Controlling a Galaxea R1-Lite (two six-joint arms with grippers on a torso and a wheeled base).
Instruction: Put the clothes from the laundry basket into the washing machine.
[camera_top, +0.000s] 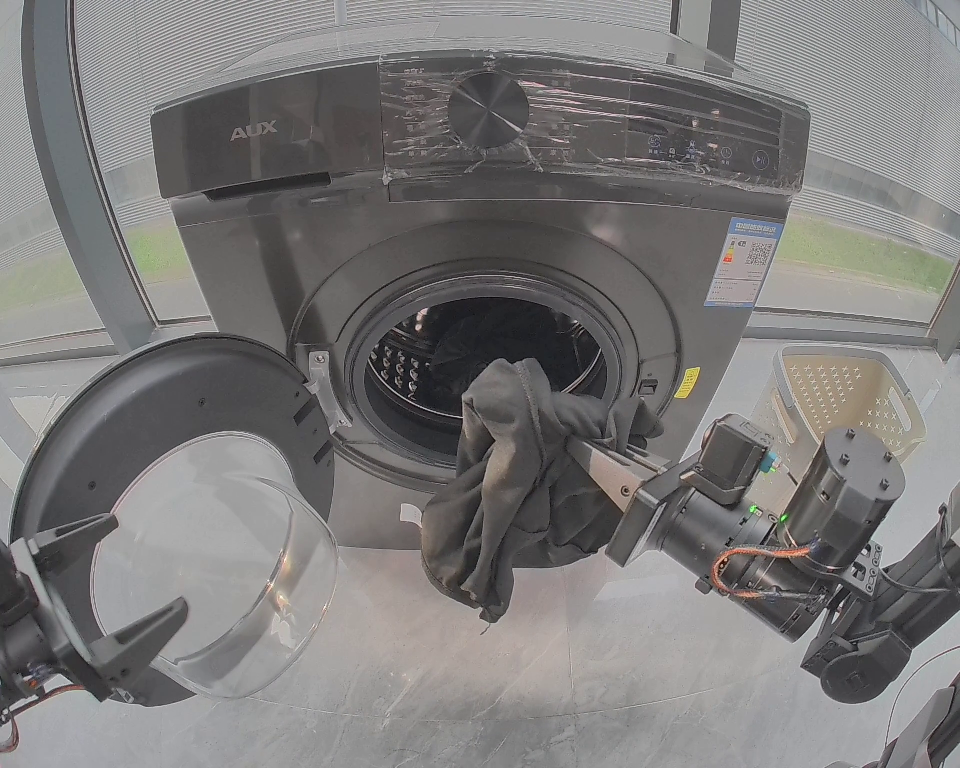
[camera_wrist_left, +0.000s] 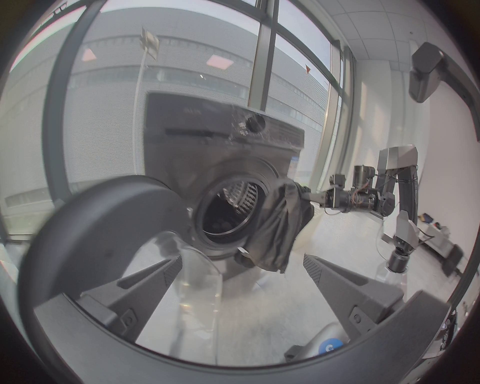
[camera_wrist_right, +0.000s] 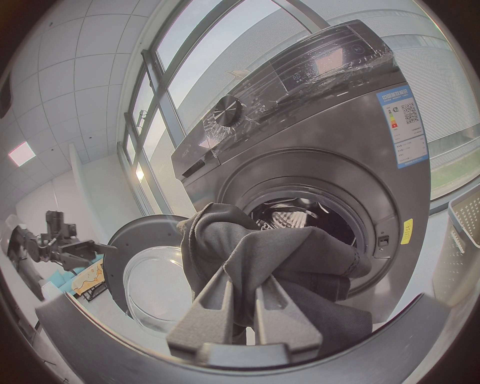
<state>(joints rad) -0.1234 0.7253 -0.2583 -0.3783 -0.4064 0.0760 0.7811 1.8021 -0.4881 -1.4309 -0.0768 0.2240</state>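
The washing machine (camera_top: 480, 250) stands on the pale floor (camera_top: 560, 680) before a wall of windows. Its round door (camera_top: 170, 430) is swung fully open to the robot's left, with the clear glass bowl (camera_top: 230, 560) facing outward. The right hand (camera_wrist_right: 245, 290) is clamped tight on a dark grey garment (camera_top: 510, 480), its two fingers (camera_wrist_right: 210, 310) pressed close together with a fold of the cloth pinched between them. The garment hangs bunched from that grip just in front of the drum opening (camera_top: 480, 350). Its upper folds cover the lower rim of the opening, and its loose end dangles before the machine's lower front, clear of the floor. From the left wrist view the cloth sits outside the opening, not yet within the drum. A dark mass lies inside the drum, too dim to tell what it is. The left hand (camera_top: 145, 568) is low on the robot's left, in front of the open door and its glass, with its fingers spread wide and nothing between them. The laundry basket (camera_top: 850, 395), cream and perforated, stands on the floor at the machine's right side, behind the right arm.
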